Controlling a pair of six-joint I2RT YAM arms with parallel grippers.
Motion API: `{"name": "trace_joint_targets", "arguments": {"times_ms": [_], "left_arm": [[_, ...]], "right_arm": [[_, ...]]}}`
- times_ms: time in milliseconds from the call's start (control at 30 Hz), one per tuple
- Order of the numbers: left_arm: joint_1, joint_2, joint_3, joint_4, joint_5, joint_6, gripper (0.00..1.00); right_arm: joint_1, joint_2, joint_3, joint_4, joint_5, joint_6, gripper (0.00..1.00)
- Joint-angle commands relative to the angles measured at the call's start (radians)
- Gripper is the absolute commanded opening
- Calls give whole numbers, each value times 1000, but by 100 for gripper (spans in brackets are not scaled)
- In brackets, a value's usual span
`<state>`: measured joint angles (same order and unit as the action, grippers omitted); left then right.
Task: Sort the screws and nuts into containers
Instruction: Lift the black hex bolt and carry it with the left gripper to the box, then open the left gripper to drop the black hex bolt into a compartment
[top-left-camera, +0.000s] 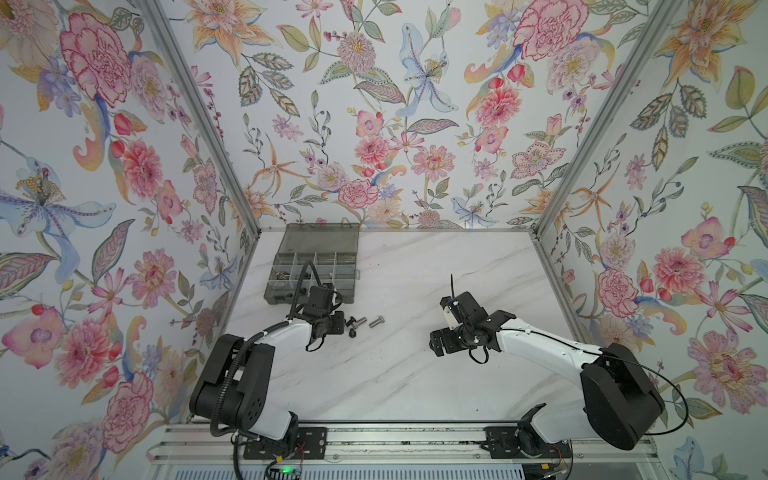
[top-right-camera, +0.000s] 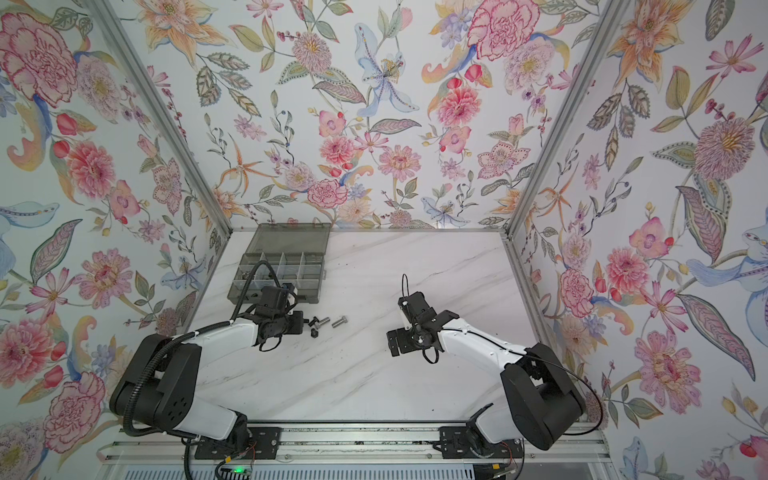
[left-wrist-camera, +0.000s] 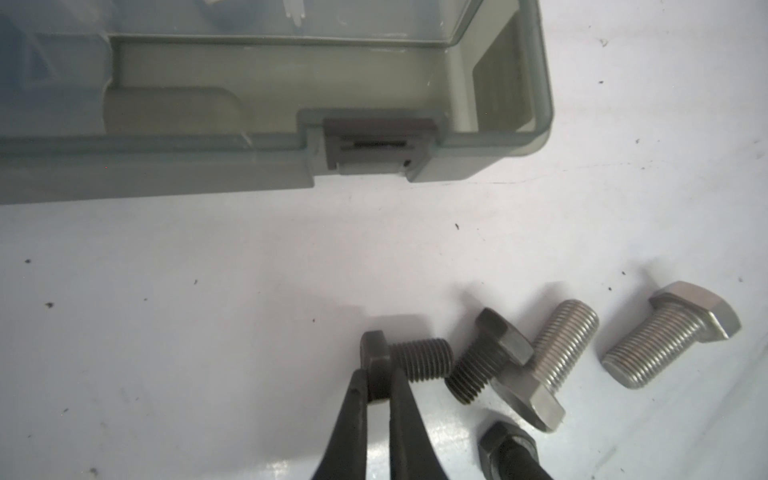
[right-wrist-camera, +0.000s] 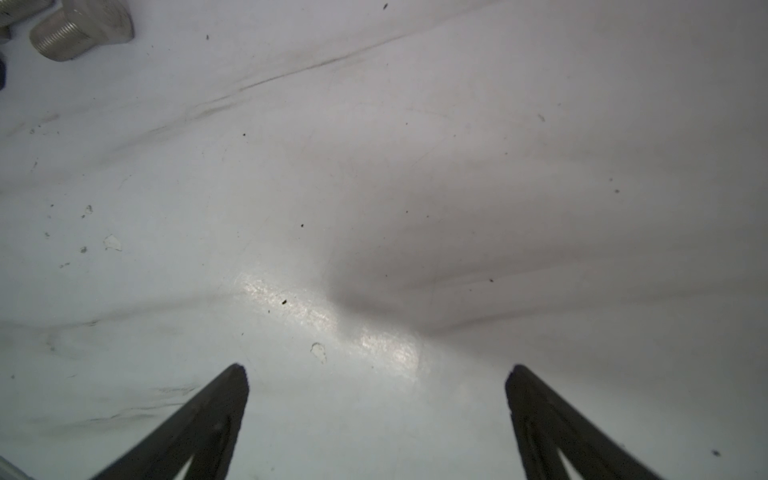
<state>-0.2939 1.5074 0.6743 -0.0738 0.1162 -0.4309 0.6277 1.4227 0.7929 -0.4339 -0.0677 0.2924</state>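
Steel-looking hardware: short black threaded bolt (left-wrist-camera: 419, 359) sits among loose bolts on white marble-look tabletop (left-wrist-camera: 166, 291), near front wall of smoky-grey translucent plastic organiser box (left-wrist-camera: 540, 112). Left gripper (left-wrist-camera: 379, 390) narrowed to pinch on its head. Right gripper (right-wrist-camera: 376, 374) spread wide, empty, above bare tabletop. Bolt likely dense, rigid, slick on head flats. Head-only hold leaves shank free to swing, so thread probably gives surer bite. Second dark bolt (left-wrist-camera: 486, 361) just beside, so snag risk on lift.
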Motion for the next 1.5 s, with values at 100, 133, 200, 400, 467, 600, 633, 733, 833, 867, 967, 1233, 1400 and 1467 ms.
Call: {"name": "trace_joint_targets", "arguments": {"times_ms": [100,133,200,400,467,600,633,733,833,867,967,1233,1400,1467], "left_arm": [[-6,-64,15,-78,-49,-13,0],[-7,-76,20,-89,-56,-12,0],[-7,-96,33,-111,-69,-11,0],[6,-175,77,-187,-133,-17,0],[26,-202,97,-203,-150,-18,0],[108,-226,149,-220,-154,-7,0],[133,-224,167,-221,-145,-3,0],[216,-207,190,-173,-131,13,0],[294,-148,211,-113,-124,41,0],[317,-120,226,-106,-108,45,0],[367,-51,259,-75,-74,57,0],[400,78,300,-3,-39,67,0],[401,135,307,16,-27,64,0],[400,147,307,11,-31,68,7]], "right_arm": [[-2,8,14,-23,5,-5,99],[-2,8,15,-23,4,-5,99],[-2,11,17,-23,3,-6,99],[-2,9,20,-23,3,-8,99],[-2,8,19,-23,3,-9,99],[-2,14,23,-23,1,-13,99],[-2,16,27,-23,1,-14,99],[-2,24,34,-23,-2,-15,99],[0,27,42,-22,-6,-14,99],[1,25,42,-24,-8,-12,99],[4,12,35,-23,-4,-9,99],[2,12,21,-23,5,-9,99],[4,15,24,-22,2,-7,99],[4,13,21,-23,4,-7,99]]}}
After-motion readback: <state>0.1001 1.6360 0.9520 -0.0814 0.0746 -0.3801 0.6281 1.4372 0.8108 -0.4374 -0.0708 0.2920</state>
